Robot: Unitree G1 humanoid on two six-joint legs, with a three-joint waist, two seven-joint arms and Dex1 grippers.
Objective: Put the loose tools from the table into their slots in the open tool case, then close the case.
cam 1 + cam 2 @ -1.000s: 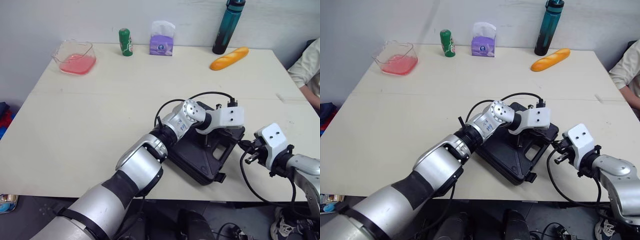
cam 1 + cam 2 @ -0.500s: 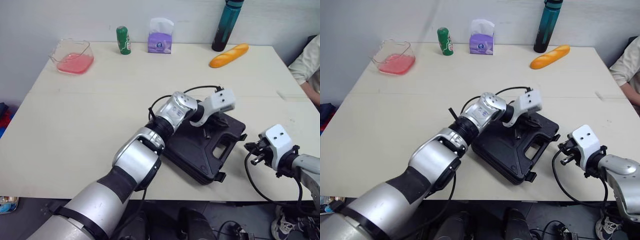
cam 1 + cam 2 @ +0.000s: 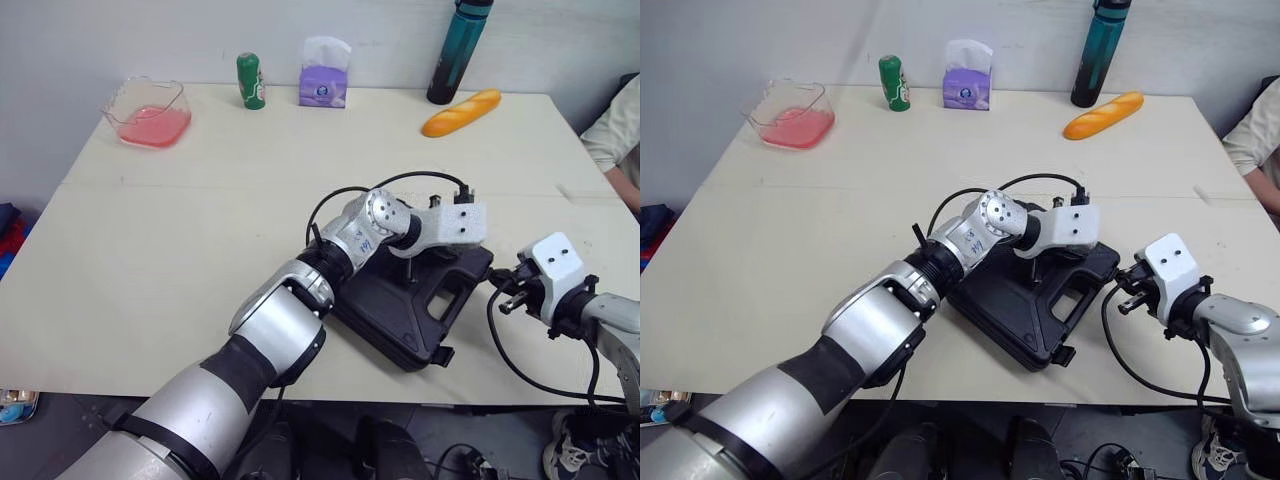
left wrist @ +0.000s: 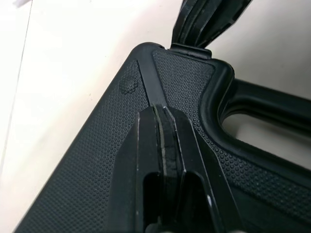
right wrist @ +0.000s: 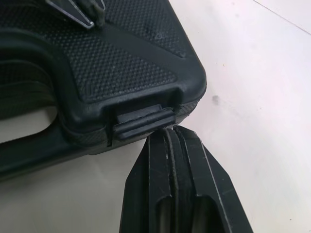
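Tool case: The black tool case (image 3: pixel 400 305) lies flat on the tabletop (image 3: pixel 180 240), near the front edge on the robot's right side. Its lid (image 4: pixel 87 160) is down.
Left end effector: The left end effector (image 4: pixel 163 112) has its two fingers squeezed together with nothing between them. The tips rest on the bumpy lid, near the corner beside the handle hole (image 4: pixel 252 127).
Right end effector: The right end effector (image 5: pixel 172 131) is also pinched narrow and holds nothing. Its tip is right at the side latch (image 5: pixel 143 121), touching it or almost touching; I cannot tell which.
Other latch: A second latch (image 3: pixel 440 353) sits on the case edge nearest the robot.
Step now: I think the tools part is done and this is the closing part. The left arm looks like it is pushing the lid down while the right one works on the side latch.
Is the side latch snapped: I cannot tell.
Next move: I think the right tip needs to push the side latch flat against the case until it clicks. The left tips should press down so the lid does not pop up and the case does not slide.
After that: The second latch likely needs a push as well.
Watch out: The tip is thin and the latch is small, so it could slip off onto the tabletop.
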